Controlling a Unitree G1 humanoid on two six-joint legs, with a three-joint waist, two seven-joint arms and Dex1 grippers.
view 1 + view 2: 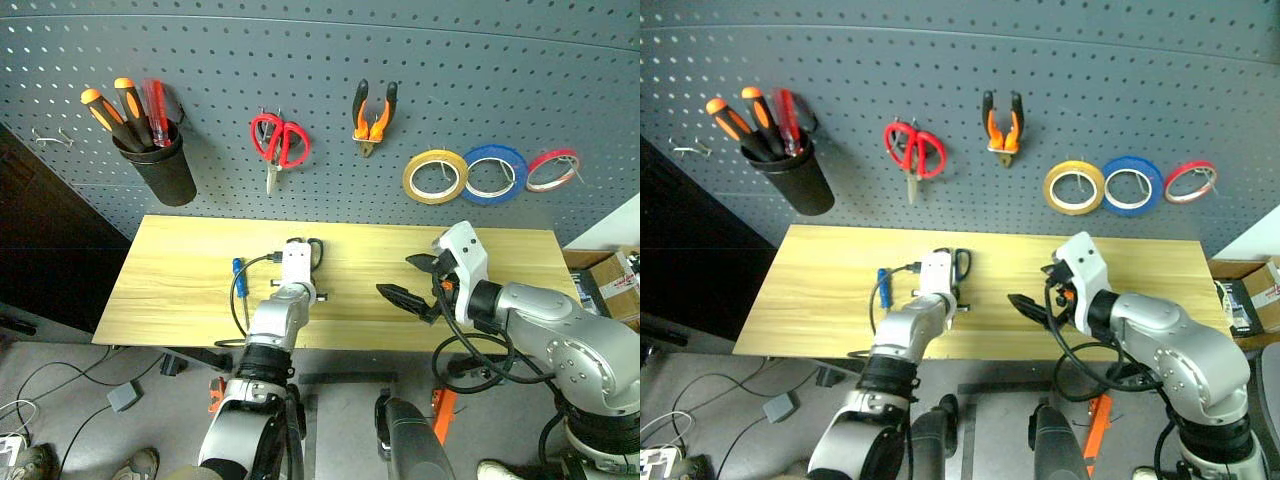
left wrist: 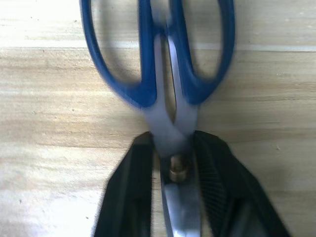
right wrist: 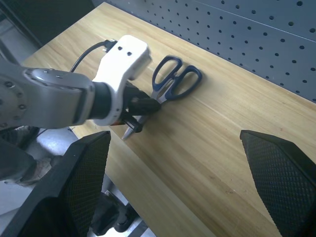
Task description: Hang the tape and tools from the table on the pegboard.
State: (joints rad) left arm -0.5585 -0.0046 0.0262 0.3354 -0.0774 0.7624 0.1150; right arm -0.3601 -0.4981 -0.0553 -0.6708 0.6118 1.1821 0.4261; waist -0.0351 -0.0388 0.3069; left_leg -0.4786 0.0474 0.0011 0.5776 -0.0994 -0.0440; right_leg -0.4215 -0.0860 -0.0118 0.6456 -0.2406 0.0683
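On the pale wooden table lie the steel scissors with dark blue loops. My left gripper is shut on them at the pivot, one black finger on each side of the blades. A small blue-handled screwdriver lies just left of that arm. My right gripper hovers open over the table's right half, holding nothing. The yellow tape and the orange-and-black pliers hang on the grey pegboard.
On the pegboard also hang a black cup with orange-handled screwdrivers, red-looped scissors, a blue tape ring and a red tape ring. Cardboard boxes stand off the table's right end. Cables run across the floor at the left.
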